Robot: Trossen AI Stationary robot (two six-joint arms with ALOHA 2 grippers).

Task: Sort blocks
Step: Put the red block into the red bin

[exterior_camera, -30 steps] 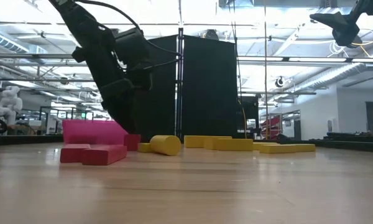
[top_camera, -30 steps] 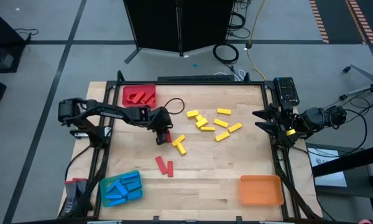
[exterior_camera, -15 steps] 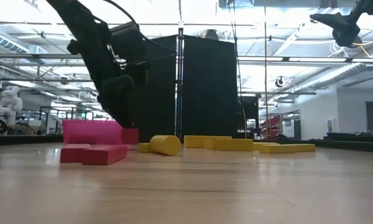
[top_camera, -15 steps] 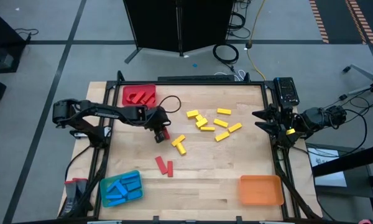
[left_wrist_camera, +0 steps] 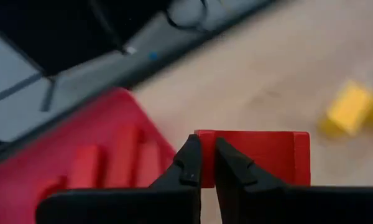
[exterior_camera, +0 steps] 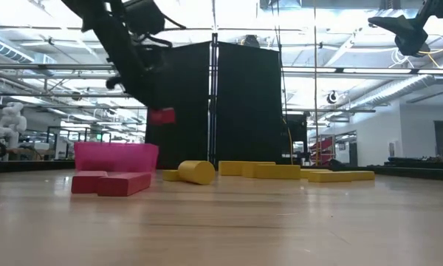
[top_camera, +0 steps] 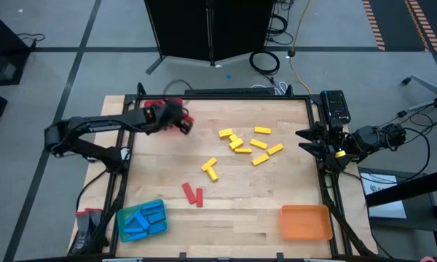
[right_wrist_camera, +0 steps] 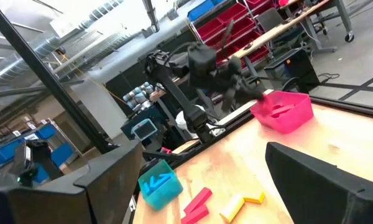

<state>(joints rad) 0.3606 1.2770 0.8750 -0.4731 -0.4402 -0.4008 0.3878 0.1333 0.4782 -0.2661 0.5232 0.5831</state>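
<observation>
The left wrist view alone shows the grip plainly: the left gripper (left_wrist_camera: 206, 163) has its jaws clenched on a red block (left_wrist_camera: 267, 155), with the red tray (left_wrist_camera: 81, 168) just beyond and red bars lying inside it. From above, that gripper (top_camera: 180, 122) sits beside the red tray (top_camera: 151, 108) at the desk's far left corner, the block a small red spot at its tip, and the arm reaches in from the left edge with its elbow bent outward past the desk. The low view adds height: the red block (exterior_camera: 162, 115) hangs in the air, clear above the rim of the tray (exterior_camera: 115, 156), under the steeply slanted dark arm. The right gripper (top_camera: 304, 140) waits at the right edge, raised, jaws released and holding nothing; its own camera looks across the desk (top_camera: 240, 196) at the other arm. Around the middle lie loose yellow blocks (top_camera: 249, 143), with two more crossed nearer the centre (top_camera: 210, 168), and a pair of red blocks (top_camera: 192, 193) toward the near edge. A blue tray (top_camera: 140, 220) filled with blue blocks fills the near left corner, an orange tray (top_camera: 304, 222) the near right. In the low view the red pair (exterior_camera: 111, 182) lies in front of the tray and partly hides its base.
</observation>
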